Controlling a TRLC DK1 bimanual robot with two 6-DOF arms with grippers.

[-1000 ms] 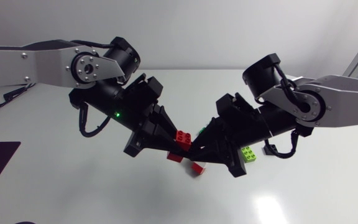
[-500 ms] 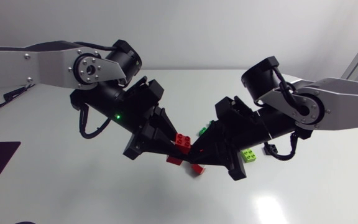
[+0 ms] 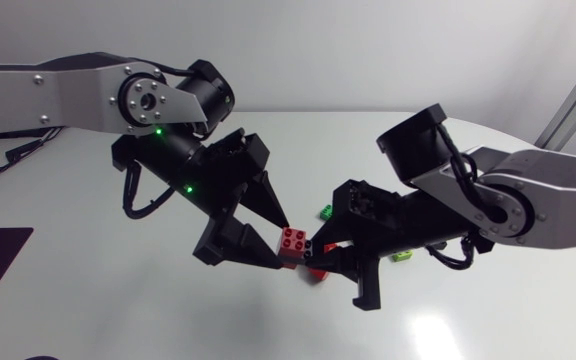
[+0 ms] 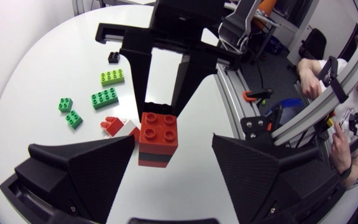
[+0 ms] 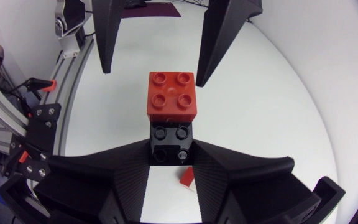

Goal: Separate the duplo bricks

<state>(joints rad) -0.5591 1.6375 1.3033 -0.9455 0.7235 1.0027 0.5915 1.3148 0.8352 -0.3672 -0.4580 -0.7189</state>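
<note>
The right hand (image 5: 171, 149) clamps a black brick (image 5: 169, 134) with a red brick (image 4: 159, 130) stuck on it, above the worktop (image 3: 168, 320), while the left hand (image 4: 174, 140) stands spread open, one finger either side of the red brick.

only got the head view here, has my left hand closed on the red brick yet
Observer: No. In the left wrist view the left hand is open, its fingers spread to either side of the red 2x2 brick, with a clear gap on one side.
Operator: so what's holding it up
Observer: The right wrist view shows a black 2x2 brick stuck under the red one. The right hand is shut on that black brick from both sides.
Operator: any bricks the arms hide from me
Observer: Yes, a small black brick lies on the table just past a lime brick.
</note>
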